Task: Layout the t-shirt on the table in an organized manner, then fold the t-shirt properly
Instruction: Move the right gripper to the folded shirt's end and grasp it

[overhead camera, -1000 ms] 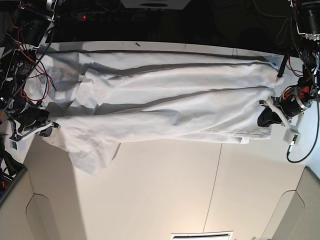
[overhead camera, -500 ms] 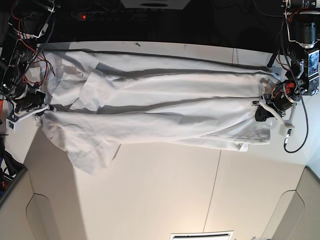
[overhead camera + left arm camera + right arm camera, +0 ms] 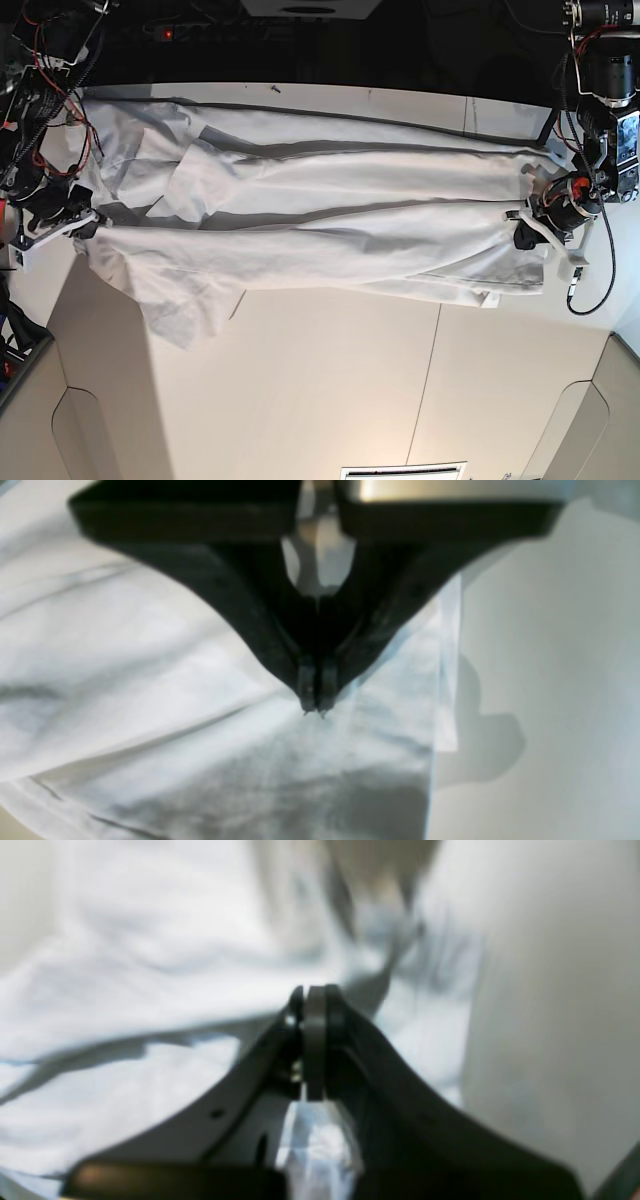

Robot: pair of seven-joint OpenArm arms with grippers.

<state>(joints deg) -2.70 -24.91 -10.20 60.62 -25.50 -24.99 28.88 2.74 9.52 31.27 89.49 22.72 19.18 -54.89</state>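
The left gripper (image 3: 315,707) is pinched tight on the shirt (image 3: 320,215) at one end, and the right gripper (image 3: 312,1000) is clamped on the opposite end. The shirt is stretched between them across the far half of the table (image 3: 330,390), long folds running along it. To do this well, keep even tension, level both hands, and lower the cloth flat.
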